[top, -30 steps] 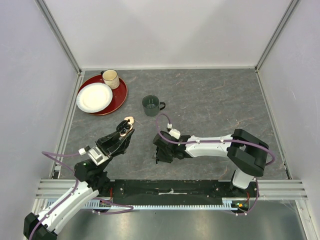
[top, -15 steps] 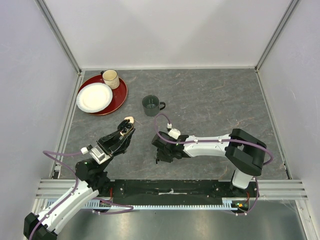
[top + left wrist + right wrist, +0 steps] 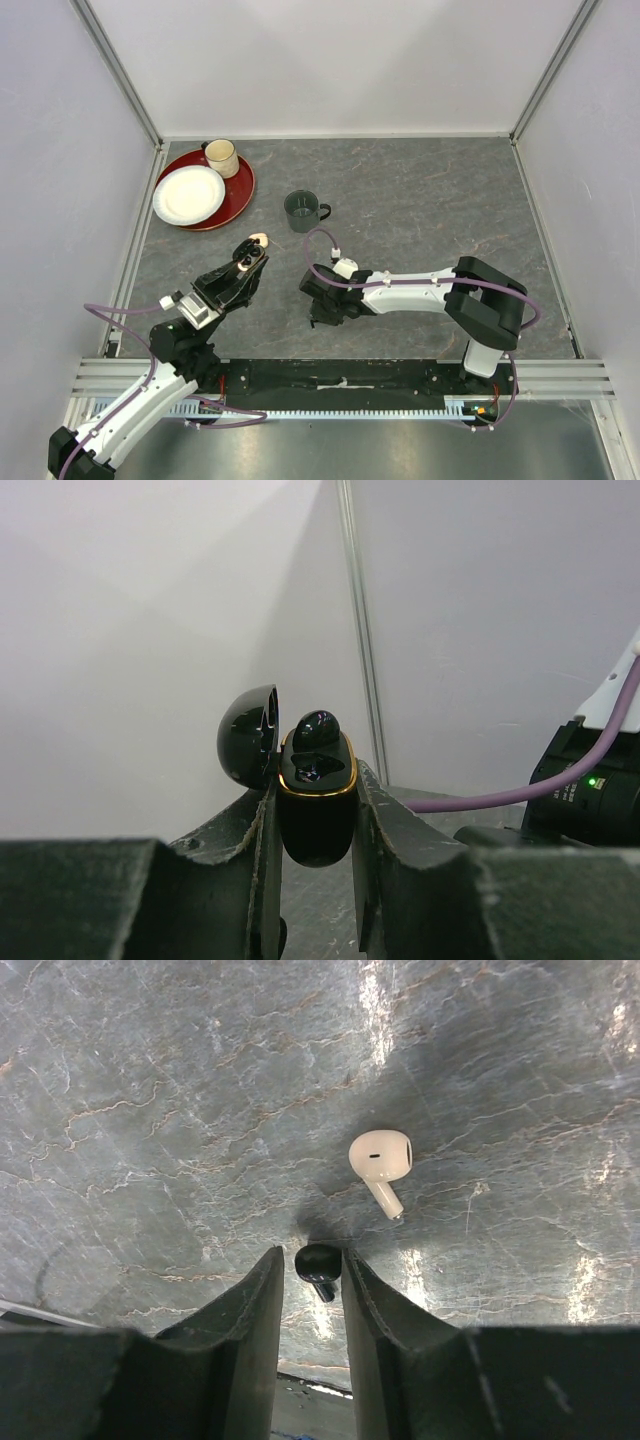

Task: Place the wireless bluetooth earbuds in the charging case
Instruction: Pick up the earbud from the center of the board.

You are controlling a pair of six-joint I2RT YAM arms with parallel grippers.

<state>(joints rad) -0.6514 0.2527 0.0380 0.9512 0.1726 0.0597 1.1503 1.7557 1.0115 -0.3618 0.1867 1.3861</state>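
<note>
My left gripper (image 3: 314,810) is shut on the charging case (image 3: 317,825), a glossy black shell with a gold rim, held upright off the table with its lid (image 3: 247,735) flipped open to the left. One black earbud (image 3: 317,727) sits in the case's far socket. In the top view the left gripper (image 3: 250,258) is left of centre. My right gripper (image 3: 312,1260) points down at the table with a black earbud (image 3: 318,1260) lying between its fingers; the right finger touches it and a thin gap shows on the left. A white earbud (image 3: 381,1157) lies just beyond on the table.
A dark green mug (image 3: 303,210) stands behind the two grippers. At the back left a red tray (image 3: 237,196) carries a white plate (image 3: 188,194) and a cream cup (image 3: 221,157). Walls enclose the table on three sides.
The right gripper's jaws have narrowed around the black earbud and the wrist has shifted slightly left. The left arm and the case have stayed put.
</note>
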